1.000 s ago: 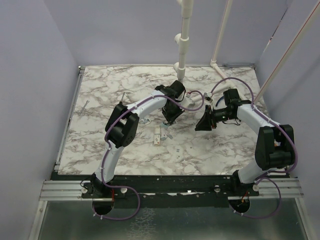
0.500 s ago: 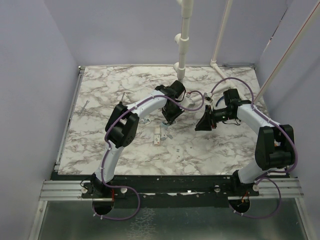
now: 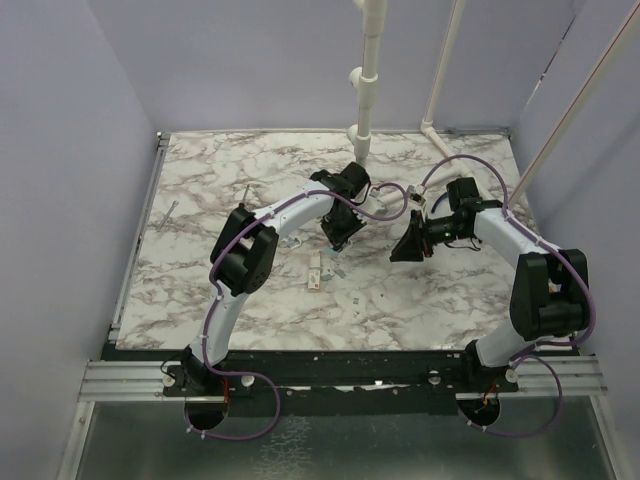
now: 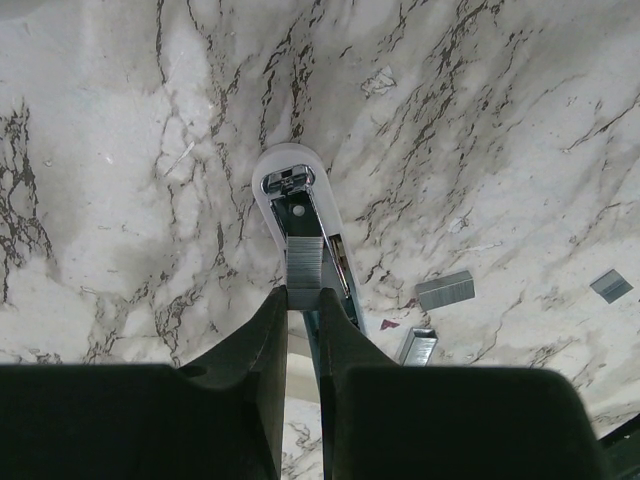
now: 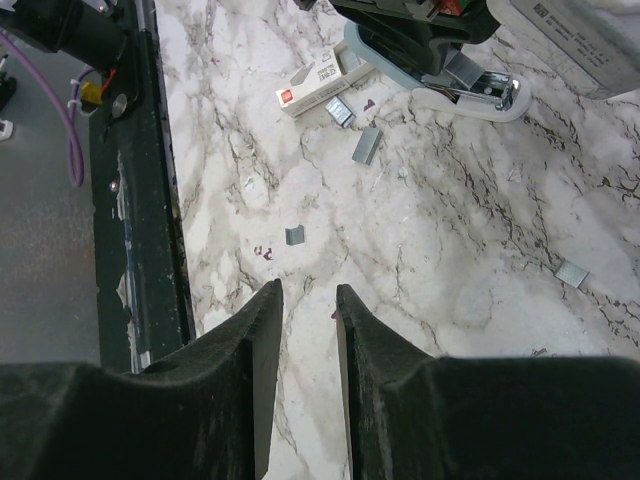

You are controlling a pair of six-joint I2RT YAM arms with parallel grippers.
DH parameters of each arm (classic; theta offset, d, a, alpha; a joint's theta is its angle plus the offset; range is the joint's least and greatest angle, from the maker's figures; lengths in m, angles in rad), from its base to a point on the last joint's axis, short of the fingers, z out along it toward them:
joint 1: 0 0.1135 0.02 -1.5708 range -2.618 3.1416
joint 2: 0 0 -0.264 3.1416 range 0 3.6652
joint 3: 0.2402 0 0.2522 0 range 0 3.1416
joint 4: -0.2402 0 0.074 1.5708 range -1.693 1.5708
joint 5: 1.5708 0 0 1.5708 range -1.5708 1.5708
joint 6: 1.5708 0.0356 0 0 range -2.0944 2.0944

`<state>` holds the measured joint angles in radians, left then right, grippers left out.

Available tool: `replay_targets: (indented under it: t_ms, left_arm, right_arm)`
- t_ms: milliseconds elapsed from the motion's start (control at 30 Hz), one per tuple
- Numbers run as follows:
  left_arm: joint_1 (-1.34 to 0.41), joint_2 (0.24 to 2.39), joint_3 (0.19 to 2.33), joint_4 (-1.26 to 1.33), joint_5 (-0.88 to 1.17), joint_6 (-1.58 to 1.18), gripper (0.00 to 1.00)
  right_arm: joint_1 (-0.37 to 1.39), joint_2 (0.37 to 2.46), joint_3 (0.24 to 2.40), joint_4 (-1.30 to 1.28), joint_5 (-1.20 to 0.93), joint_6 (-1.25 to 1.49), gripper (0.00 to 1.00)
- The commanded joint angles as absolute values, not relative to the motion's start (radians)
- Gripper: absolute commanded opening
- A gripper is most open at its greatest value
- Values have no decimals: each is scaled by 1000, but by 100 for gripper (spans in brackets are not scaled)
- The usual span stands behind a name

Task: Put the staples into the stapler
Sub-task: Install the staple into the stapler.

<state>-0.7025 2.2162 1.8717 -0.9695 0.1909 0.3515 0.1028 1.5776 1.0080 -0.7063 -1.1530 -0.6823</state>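
We see the left gripper (image 4: 303, 302) low over the marble table (image 4: 500, 120), its two dark fingers drawn close together and pinching the near end of the staples (image 4: 305, 262), a ridged grey strip. The strip is held lengthwise above the open metal channel of the stapler (image 4: 285, 165), whose rounded white end points away from the fingers and rests flat on the tabletop. From the right wrist view we find the right gripper (image 5: 307, 290) hanging above bare marble near the table's middle, well apart from the stapler; its fingers stand parted with nothing between them, only the tabletop showing through the gap. Just beside the stapler lies a small white box (image 5: 312, 87) with a red mark on one end. Several short loose staple pieces (image 5: 366, 146) are scattered on the marble between that box and the right gripper, none touching either gripper.
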Motion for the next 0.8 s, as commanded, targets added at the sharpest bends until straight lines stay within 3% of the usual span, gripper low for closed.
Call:
replay_targets:
  t_ms: [0,500,767]
  left_arm:
    - [-709,2213,1882,-1014,167,340,0]
    - [-687,2167,1882,-945,196,309,0]
    - [-657,2058,1763,-808,270,359,0]
  right_arm:
    - [105,1581,1035,-722,-1175,-712,32]
    - [106,1567,1025,-699,-1173,-708,32]
    - [105,1533,985,-630,-1163,-689,32]
